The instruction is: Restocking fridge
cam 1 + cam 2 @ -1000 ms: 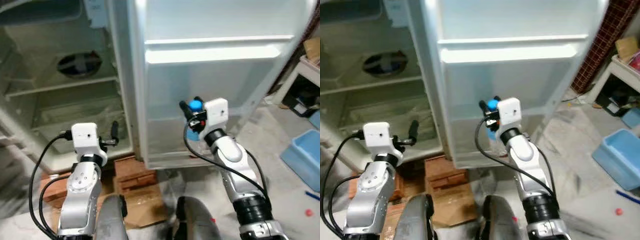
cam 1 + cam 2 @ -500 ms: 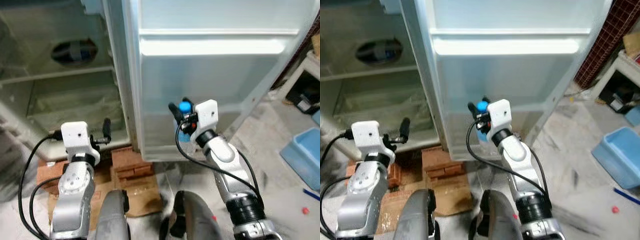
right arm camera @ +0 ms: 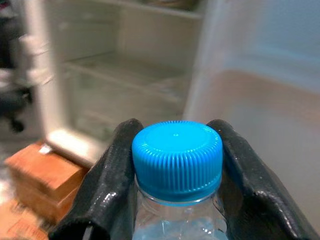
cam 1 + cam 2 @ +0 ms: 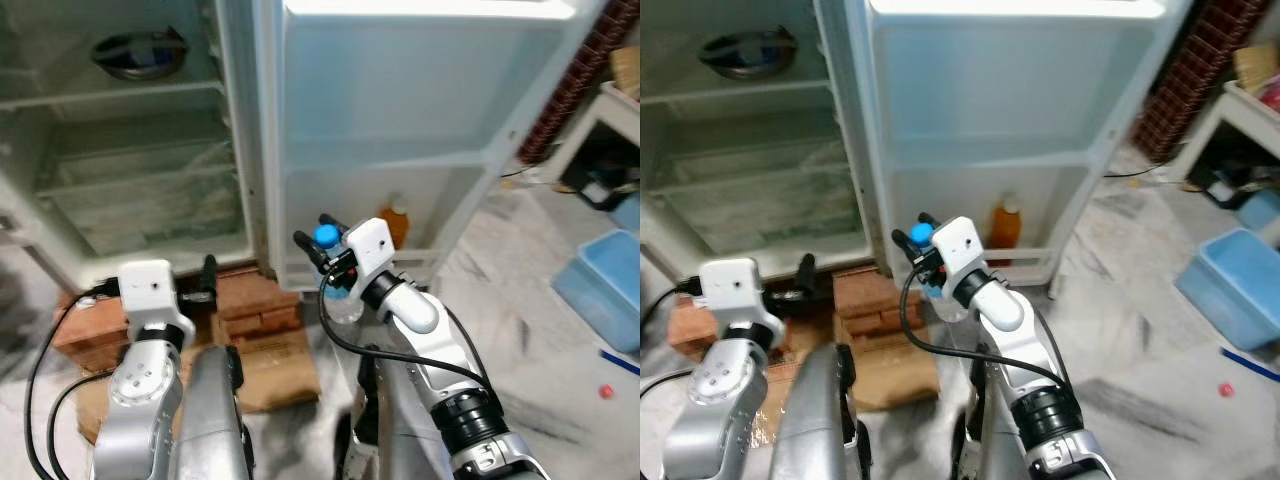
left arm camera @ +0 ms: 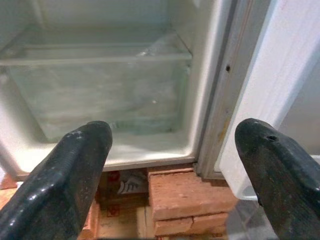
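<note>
Fridge (image 4: 140, 150) open, door (image 4: 400, 130) swung wide; 1 orange bottle (image 4: 397, 222) in door rack. Right gripper (image 4: 322, 240) clenched on 1 blue-capped bottle (image 3: 176, 165); left gripper (image 5: 170, 165) released, fingers apart.

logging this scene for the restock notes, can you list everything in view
fridge: 1, white, open, ahead on the left
door: 1, white, swung open, ahead
orange bottle: 1, on the lowest door shelf
bowl: 1, dark, on an upper fridge shelf
bricks: several, reddish, under the fridge
bin: 1, blue, on the floor at right
water bottle: 1, clear with blue cap, in the right claw
left claw: open, low before the fridge
right claw: shut on the water bottle, near the door
</note>
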Motion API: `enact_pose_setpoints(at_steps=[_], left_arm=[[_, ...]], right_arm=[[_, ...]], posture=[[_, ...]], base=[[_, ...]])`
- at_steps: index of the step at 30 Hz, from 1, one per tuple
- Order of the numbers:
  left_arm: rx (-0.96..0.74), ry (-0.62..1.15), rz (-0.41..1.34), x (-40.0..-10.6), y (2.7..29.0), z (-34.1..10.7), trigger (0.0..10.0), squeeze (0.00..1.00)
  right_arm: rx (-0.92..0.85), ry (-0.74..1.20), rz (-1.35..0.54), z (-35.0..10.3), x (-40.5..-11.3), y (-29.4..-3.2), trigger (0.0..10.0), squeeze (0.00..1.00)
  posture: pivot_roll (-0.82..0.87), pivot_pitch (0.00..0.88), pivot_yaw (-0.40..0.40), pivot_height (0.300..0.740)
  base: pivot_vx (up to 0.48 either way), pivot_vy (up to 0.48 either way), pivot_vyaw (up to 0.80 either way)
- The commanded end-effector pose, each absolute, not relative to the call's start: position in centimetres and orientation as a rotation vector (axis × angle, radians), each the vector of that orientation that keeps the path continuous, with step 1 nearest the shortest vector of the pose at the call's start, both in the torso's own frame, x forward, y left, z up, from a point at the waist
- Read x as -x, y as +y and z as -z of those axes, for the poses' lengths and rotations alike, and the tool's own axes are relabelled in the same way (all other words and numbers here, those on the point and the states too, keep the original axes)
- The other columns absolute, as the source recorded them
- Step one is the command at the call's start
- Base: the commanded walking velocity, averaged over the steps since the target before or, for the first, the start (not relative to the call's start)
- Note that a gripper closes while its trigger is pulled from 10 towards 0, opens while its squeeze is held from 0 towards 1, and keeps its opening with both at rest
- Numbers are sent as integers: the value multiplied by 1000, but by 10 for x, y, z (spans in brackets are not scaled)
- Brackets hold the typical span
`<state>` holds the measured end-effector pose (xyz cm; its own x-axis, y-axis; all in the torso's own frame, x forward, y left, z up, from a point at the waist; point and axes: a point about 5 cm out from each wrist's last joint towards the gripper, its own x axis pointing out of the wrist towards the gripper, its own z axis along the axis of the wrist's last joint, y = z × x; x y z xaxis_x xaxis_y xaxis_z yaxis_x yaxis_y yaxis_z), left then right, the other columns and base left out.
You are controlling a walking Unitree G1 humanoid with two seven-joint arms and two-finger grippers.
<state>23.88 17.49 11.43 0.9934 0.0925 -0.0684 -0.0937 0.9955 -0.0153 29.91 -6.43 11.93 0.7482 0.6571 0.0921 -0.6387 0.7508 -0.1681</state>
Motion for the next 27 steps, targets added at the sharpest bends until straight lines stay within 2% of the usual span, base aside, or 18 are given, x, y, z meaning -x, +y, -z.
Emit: enact_pose_setpoints(at_steps=[1,9,14,20,27], left_arm=[[14,86,-108,-236,176,-112,10000,0],[-12,79,-101,-231,176,-114,10000,0],[-32,54,-72,-224,172,-118,10000,0],[-57,70,-68,-213,172,-120,10000,0],[-87,67,-49,-209,171,-122,10000,0]], right_arm=[[184,-206,-768,-127,-299,-55,10000,0],[364,-325,-790,-130,-301,-49,10000,0],[515,-464,-714,-146,-318,-53,10000,0],[508,-599,-573,-173,-336,-61,10000,0],[408,-563,-500,-177,-347,-58,10000,0]], posture=[[117,144,-48,491],[128,158,-50,491],[148,184,-53,491],[171,218,-57,491],[199,246,-64,491]], base=[[0,0,0],[0,0,0],[0,0,0],[0,0,0],[0,0,0]])
